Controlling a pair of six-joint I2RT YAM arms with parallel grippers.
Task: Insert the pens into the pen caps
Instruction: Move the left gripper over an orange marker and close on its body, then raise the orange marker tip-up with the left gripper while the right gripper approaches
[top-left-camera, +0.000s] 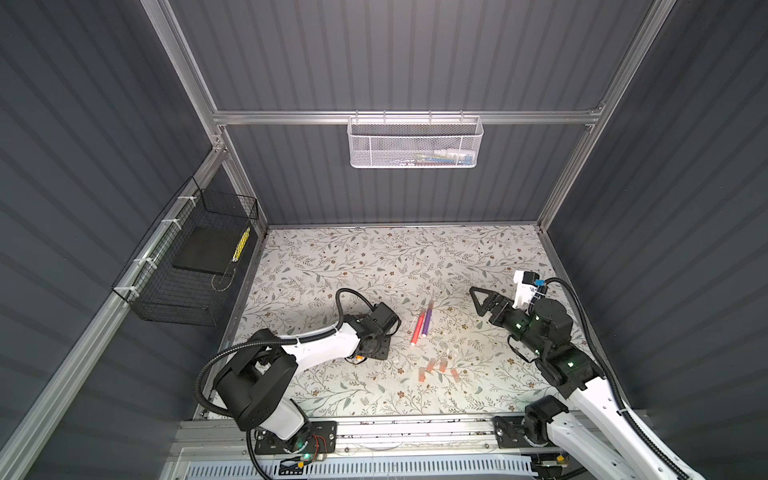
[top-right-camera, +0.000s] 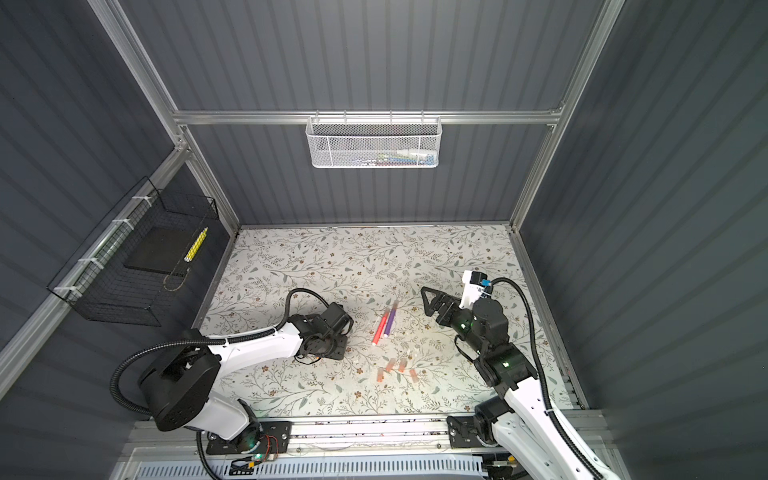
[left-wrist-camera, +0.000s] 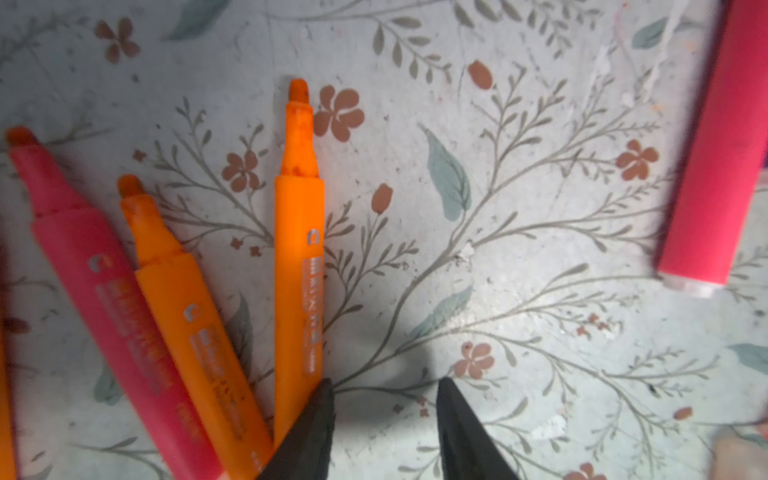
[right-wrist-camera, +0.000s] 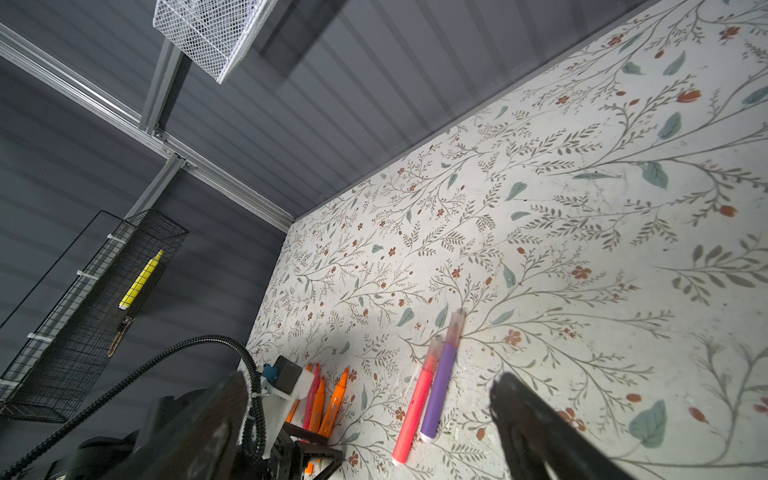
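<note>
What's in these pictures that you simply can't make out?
1. Uncapped pens: in both top views the left gripper and its wrist mostly cover them; their rear ends run off the left wrist view's edge.
2. White mesh basket: contents blurred behind the mesh in both top views.
3. Pen caps: too small in both top views to tell which ends are open.

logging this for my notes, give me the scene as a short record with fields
capped pens: pink-red pen and purple pen, side by side on the table
uncapped pens: three orange, one pink-red, by the left gripper
loose caps: several, scattered
left gripper: open, low, holding nothing
right gripper: open, empty, raised
</note>
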